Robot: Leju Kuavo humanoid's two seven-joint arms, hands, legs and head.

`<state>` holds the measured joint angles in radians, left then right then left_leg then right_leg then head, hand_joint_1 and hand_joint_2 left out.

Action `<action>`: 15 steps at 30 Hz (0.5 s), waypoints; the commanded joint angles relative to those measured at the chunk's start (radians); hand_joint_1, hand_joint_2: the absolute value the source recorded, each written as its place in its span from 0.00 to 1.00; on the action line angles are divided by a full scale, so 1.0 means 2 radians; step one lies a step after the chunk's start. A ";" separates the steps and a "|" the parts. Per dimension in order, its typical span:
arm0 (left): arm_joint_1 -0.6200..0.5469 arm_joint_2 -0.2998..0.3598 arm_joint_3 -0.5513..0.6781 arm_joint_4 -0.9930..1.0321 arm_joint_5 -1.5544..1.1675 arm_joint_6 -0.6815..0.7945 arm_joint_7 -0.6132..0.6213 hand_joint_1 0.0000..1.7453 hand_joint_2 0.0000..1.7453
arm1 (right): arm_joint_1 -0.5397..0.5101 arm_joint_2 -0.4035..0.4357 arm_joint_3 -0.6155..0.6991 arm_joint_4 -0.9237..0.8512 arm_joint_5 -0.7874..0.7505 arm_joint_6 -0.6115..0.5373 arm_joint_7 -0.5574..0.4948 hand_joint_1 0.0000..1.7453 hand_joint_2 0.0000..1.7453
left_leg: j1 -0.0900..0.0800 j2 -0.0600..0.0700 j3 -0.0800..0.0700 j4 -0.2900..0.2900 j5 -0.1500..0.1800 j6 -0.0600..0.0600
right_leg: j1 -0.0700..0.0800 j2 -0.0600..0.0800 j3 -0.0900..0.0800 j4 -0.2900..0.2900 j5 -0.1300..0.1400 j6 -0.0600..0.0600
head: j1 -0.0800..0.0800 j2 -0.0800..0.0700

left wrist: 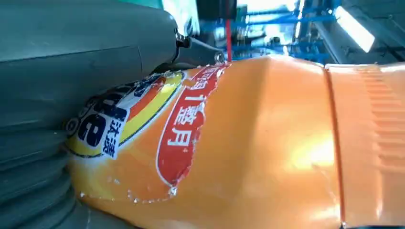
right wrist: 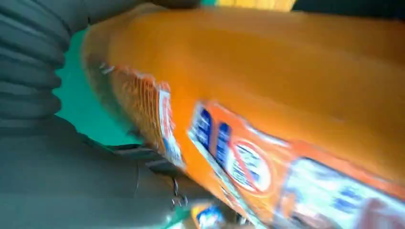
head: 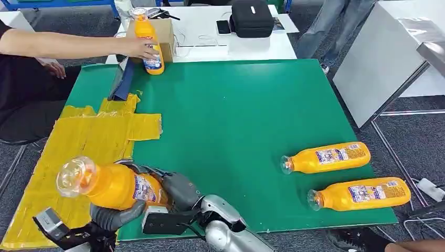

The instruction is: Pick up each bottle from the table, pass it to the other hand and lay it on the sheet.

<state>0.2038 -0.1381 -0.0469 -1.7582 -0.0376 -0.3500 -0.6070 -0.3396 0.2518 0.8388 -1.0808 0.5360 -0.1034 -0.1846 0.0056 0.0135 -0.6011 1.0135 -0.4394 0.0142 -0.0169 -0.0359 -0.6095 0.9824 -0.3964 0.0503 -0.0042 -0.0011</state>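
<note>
While the left hand clasps one bottle (head: 107, 185), you have two bottles (head: 325, 157) lying right and one far bottle (head: 148, 42) in a person's hand (head: 141, 48).

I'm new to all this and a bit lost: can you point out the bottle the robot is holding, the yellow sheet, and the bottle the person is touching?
Held bottle (head: 113, 185), head view, orange body beside its label.
Yellow sheet (head: 78, 137), head view, bare middle.
Person's bottle (head: 145, 30), head view, upper orange body.

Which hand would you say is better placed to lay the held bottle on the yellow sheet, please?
Left, probably. The left hand grips the orange juice bottle as the right lets go; the left hand is beside the yellow sheet, while the right hand reaches across over the green mat.
</note>
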 commanded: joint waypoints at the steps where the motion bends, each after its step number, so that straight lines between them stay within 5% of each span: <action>1: 0.007 0.010 0.088 -0.025 -0.280 0.224 -0.039 1.00 1.00 | -0.001 -0.031 -0.070 -0.122 0.012 -0.015 0.008 0.00 1.00 | 0.000 0.000 0.001 0.000 -0.001 0.000 | 0.000 0.002 0.001 0.000 0.000 -0.001 | 0.000 0.000; 7: -0.025 0.042 0.027 0.077 -0.575 0.455 0.081 1.00 1.00 | 0.070 -0.125 -0.144 -0.248 0.004 -0.036 -0.009 0.00 1.00 | 0.000 -0.004 0.002 -0.001 0.001 0.000 | 0.000 -0.003 0.002 -0.001 -0.001 0.000 | 0.000 0.000; 10: -0.056 0.061 -0.013 0.154 -0.665 0.500 0.157 1.00 1.00 | 0.102 -0.150 -0.182 -0.267 -0.010 -0.027 -0.037 0.00 1.00 | 0.000 -0.008 0.003 -0.002 0.001 0.000 | 0.000 -0.006 0.005 -0.003 -0.001 0.000 | 0.000 0.000; 15: -0.069 0.079 -0.036 0.195 -0.700 0.509 0.198 1.00 1.00 | 0.101 -0.149 -0.184 -0.266 -0.012 -0.019 -0.042 0.00 1.00 | -0.001 -0.004 0.002 -0.001 0.000 0.000 | -0.001 -0.001 0.003 -0.002 0.000 -0.001 | 0.000 0.000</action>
<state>0.1650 -0.0721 0.0039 -1.6279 -1.3750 0.6435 -0.2912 -0.1852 0.0504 0.5547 -1.5251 0.5223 -0.1622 -0.2571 0.0035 0.0107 -0.6010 1.0135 -0.4398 0.0147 -0.0189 -0.0368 -0.6088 0.9815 -0.3958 0.0511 -0.0042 -0.0011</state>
